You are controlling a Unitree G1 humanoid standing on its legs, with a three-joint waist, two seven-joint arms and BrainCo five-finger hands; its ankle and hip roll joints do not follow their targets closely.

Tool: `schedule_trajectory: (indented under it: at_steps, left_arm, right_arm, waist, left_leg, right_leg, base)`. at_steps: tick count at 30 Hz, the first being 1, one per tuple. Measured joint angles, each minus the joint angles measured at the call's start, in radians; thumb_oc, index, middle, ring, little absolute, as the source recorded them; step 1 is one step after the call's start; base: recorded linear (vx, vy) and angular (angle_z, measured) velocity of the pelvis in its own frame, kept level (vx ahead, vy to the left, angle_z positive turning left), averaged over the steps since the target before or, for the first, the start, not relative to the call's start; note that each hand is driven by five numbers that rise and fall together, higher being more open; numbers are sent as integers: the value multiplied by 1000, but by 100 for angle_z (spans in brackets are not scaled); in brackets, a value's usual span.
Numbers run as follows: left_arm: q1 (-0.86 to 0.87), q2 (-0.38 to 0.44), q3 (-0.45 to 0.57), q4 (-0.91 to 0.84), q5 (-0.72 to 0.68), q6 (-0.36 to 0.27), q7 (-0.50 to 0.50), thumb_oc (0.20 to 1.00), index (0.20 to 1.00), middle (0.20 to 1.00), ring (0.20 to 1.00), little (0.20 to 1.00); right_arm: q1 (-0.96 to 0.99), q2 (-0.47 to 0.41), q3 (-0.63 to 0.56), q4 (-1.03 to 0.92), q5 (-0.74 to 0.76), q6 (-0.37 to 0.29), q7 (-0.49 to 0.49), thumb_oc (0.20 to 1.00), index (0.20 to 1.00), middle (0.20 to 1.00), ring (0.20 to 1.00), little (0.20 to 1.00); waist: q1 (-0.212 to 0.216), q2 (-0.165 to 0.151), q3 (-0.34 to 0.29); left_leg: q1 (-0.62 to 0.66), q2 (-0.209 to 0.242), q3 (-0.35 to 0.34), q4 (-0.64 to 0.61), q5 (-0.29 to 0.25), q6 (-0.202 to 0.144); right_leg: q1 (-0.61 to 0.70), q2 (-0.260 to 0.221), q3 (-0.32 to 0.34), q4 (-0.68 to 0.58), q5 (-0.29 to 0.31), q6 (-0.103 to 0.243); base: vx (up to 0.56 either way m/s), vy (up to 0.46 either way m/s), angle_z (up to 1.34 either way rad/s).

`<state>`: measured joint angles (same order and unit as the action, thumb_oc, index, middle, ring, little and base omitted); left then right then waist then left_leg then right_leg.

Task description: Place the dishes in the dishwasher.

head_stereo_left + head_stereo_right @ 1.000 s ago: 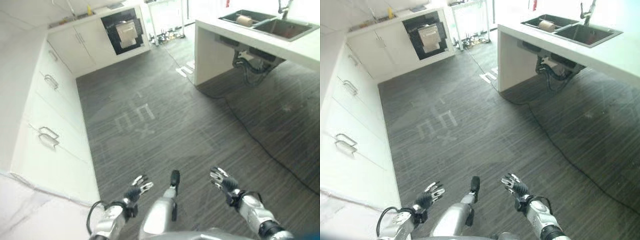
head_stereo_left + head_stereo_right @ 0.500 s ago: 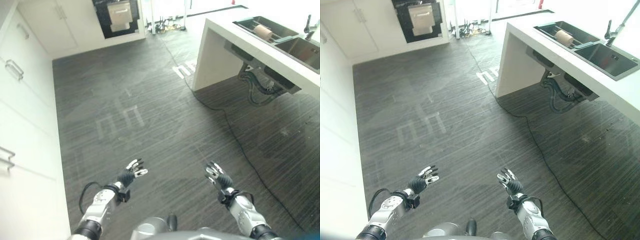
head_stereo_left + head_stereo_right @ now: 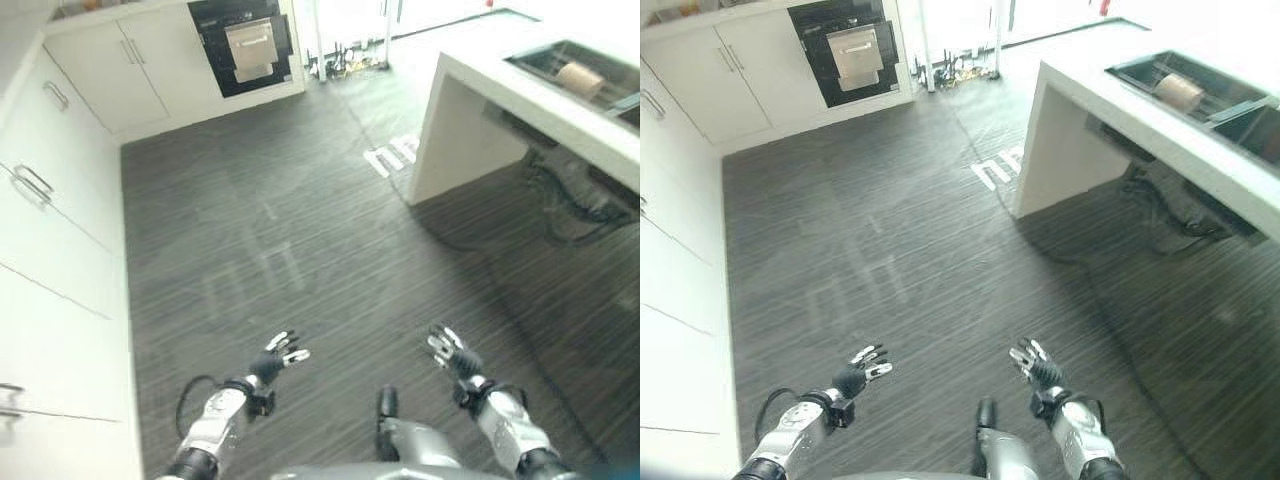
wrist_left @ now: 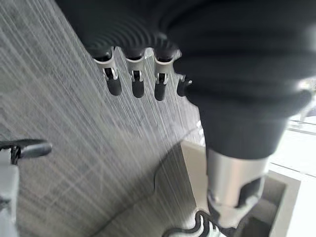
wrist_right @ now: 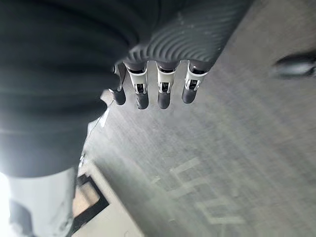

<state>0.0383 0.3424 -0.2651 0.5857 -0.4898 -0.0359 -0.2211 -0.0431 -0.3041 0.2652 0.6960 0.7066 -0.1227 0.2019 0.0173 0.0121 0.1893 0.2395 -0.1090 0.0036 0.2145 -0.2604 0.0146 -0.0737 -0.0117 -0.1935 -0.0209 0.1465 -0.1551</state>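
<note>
While both hands hover empty, a dark striped floor stretches ahead of them. White cabinets with metal handles run along the left hand's side and across the far wall. Set among those far cabinets, well beyond both hands, stands the dishwasher, a dark opening with a pale front panel. Ahead of the right hand, a white table carries a dark sink holding a tan, roll-shaped object; whether it is a dish cannot be told. Left hand and right hand are released, fingers straight and spread above the floor.
</note>
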Motion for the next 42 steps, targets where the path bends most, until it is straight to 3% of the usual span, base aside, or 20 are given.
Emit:
schedule_trajectory:
  at_steps: [3, 5, 8, 9, 10, 11, 12, 13, 16, 17, 19, 21, 23, 25, 27, 29, 32, 37, 39, 42]
  left_arm:
    - [-22, 1, -1, 3, 0, -5, 1, 1000, 1000, 1000, 1000, 1000]
    - [-66, 0, -2, 2, 0, -5, 0, 1000, 1000, 1000, 1000, 1000]
    - [-99, -6, 1, 12, 0, -5, 2, 1000, 1000, 1000, 1000, 1000]
    - [-98, -12, 1, 24, 0, -4, 3, 1000, 1000, 1000, 1000, 1000]
    - [-94, -15, 1, 47, 1, -4, 3, 1000, 1000, 1000, 1000, 1000]
    - [-90, -15, 0, 55, 2, -3, 3, 1000, 1000, 1000, 1000, 1000]
    - [-79, -10, -2, 54, 4, -3, 3, 1000, 1000, 1000, 1000, 1000]
    - [-77, -9, -2, 54, 9, -2, 4, 1000, 1000, 1000, 1000, 1000]
    - [-66, -10, -3, 54, 9, 0, 7, 1000, 1000, 1000, 1000, 1000]
    - [-59, -11, -3, 55, 9, 0, 8, 1000, 1000, 1000, 1000, 1000]
    - [-19, -18, -10, 54, 10, -4, 11, 1000, 1000, 1000, 1000, 1000]
    - [0, -14, -10, 54, 10, -5, 13, 1000, 1000, 1000, 1000, 1000]
    - [-22, -16, -12, 56, 11, -7, 14, 1000, 1000, 1000, 1000, 1000]
    - [-65, 7, -32, 77, 39, -29, 14, 1000, 1000, 1000, 1000, 1000]
    - [-131, 23, -50, 89, 40, -34, 12, 1000, 1000, 1000, 1000, 1000]
    - [-148, 34, -48, 94, 40, -32, 10, 1000, 1000, 1000, 1000, 1000]
    - [-146, 43, -51, 82, 40, -25, 0, 1000, 1000, 1000, 1000, 1000]
    - [-119, 55, -59, 28, 40, 5, -13, 1000, 1000, 1000, 1000, 1000]
    - [-91, 61, -56, 19, 39, 8, -14, 1000, 1000, 1000, 1000, 1000]
    - [-69, 58, -49, 13, 39, 17, -10, 1000, 1000, 1000, 1000, 1000]
  right_arm:
    - [-38, -27, 0, -4, 3, 3, 2, 1000, 1000, 1000, 1000, 1000]
    - [-26, -39, 3, -4, 2, 10, 0, 1000, 1000, 1000, 1000, 1000]
    - [-27, -47, 35, -5, 0, 30, 1, 1000, 1000, 1000, 1000, 1000]
    - [-27, -47, 41, -1, -1, 32, 4, 1000, 1000, 1000, 1000, 1000]
    - [-22, -45, 42, 3, -1, 41, 5, 1000, 1000, 1000, 1000, 1000]
    - [-20, -44, 41, 6, 0, 44, 5, 1000, 1000, 1000, 1000, 1000]
    - [-21, -42, 39, 9, -1, 44, 5, 1000, 1000, 1000, 1000, 1000]
    - [-24, -43, 38, 9, -1, 45, 4, 1000, 1000, 1000, 1000, 1000]
    - [-18, -38, 39, 3, -1, 52, -15, 1000, 1000, 1000, 1000, 1000]
    - [-18, -38, 40, 5, -1, 52, -19, 1000, 1000, 1000, 1000, 1000]
    - [-23, -42, 40, 47, -1, 42, -23, 1000, 1000, 1000, 1000, 1000]
    - [1, -45, 41, 85, -1, 39, -23, 1000, 1000, 1000, 1000, 1000]
    - [16, -36, 40, 96, 0, 27, -23, 1000, 1000, 1000, 1000, 1000]
    - [24, 30, 29, 117, 2, -9, -22, 1000, 1000, 1000, 1000, 1000]
    - [19, 54, 29, 113, 3, -19, -24, 1000, 1000, 1000, 1000, 1000]
    - [17, 82, 33, 102, 4, -21, -24, 1000, 1000, 1000, 1000, 1000]
    - [17, 93, 36, 62, 4, -26, -30, 1000, 1000, 1000, 1000, 1000]
    - [63, 90, 39, -9, 2, -24, -41, 1000, 1000, 1000, 1000, 1000]
    - [61, 87, 38, 3, 0, -19, -21, 1000, 1000, 1000, 1000, 1000]
    - [58, 69, 37, 4, 0, -18, 7, 1000, 1000, 1000, 1000, 1000]
  waist:
    - [-15, 25, -1]
    - [-44, 15, -5]
    - [-50, 12, -4]
    - [-44, 10, -4]
    - [-35, 0, -2]
    - [-34, -14, 2]
    - [-33, -29, 2]
    - [-28, -29, 2]
    - [-27, -34, 4]
    - [-19, -25, 7]
    - [35, -4, 12]
    - [49, 6, 13]
    - [39, -12, 23]
    - [34, -53, 11]
    - [29, -59, 8]
    - [27, -56, 7]
    - [28, -37, -2]
    - [-4, -21, -5]
    - [3, -5, -9]
    - [16, 1, -19]
  left_leg:
    - [-108, 128, -63, 1, 61, -32]
    - [-113, 114, -52, 65, 62, -34]
    - [-189, 103, -38, 300, 84, -77]
    - [-265, 104, -21, 463, 149, -111]
    - [-341, 97, -8, 605, 297, -104]
    - [-388, 95, -1, 673, 314, -88]
    - [-414, 78, 4, 562, 197, -11]
    - [-415, 76, 1, 375, 173, 7]
    - [-385, 83, -26, -219, 248, -47]
    - [-388, 91, -61, -293, 276, -58]
    - [-430, 107, -167, -289, 294, -84]
    - [-470, 105, -153, -198, 292, -79]
    - [-409, 85, -99, -211, 353, -20]
    - [-283, 20, -73, -261, 418, 55]
    - [-266, 0, -74, -281, 403, 102]
    - [-229, -18, -65, -285, 389, 136]
    - [-192, -18, -27, -279, 346, 133]
    - [-164, -9, 65, -233, 287, 176]
    - [-130, 2, 122, -251, 266, 152]
    - [-139, -8, 161, -248, 236, 106]
  right_leg:
    - [20, 22, 23, 87, -72, 94]
    - [16, 6, 38, 145, -141, 128]
    - [25, 3, 59, 212, -195, 103]
    - [34, -3, 77, 235, -222, 91]
    - [66, -8, 94, 216, -227, 83]
    - [88, -12, 100, 196, -234, 72]
    - [124, -10, 114, 153, -228, 75]
    - [153, 0, 116, 127, -219, 74]
    - [257, 27, 140, 19, -215, 94]
    - [290, 37, 152, -4, -214, 93]
    - [337, 48, 227, -38, -225, 86]
    - [369, 27, 267, -47, -267, 111]
    - [374, -17, 276, 28, -333, 173]
    - [358, -91, 125, 207, -367, 230]
    - [294, -83, 124, 218, -391, 252]
    - [220, -84, 124, 288, -390, 248]
    - [81, -103, 130, 367, -309, 255]
    - [-157, -122, 124, 777, -238, 316]
    - [-154, -157, -6, 703, -254, 285]
    - [-98, -225, -59, 352, -226, 326]
  base:
    - [213, -200, -39]
    - [172, -148, -22]
    - [177, -129, -26]
    - [169, -91, -41]
    - [195, -26, -34]
    - [173, 34, -33]
    - [214, 129, -26]
    - [219, 178, -36]
    - [255, 206, -20]
    - [224, 176, -52]
    - [174, 182, -103]
    - [174, 274, -81]
    - [189, 304, -63]
    - [220, 343, -78]
    - [175, 307, -13]
    - [91, 198, -8]
    - [74, 229, -22]
    - [96, 191, -55]
    - [120, -50, -80]
    - [184, -249, -60]
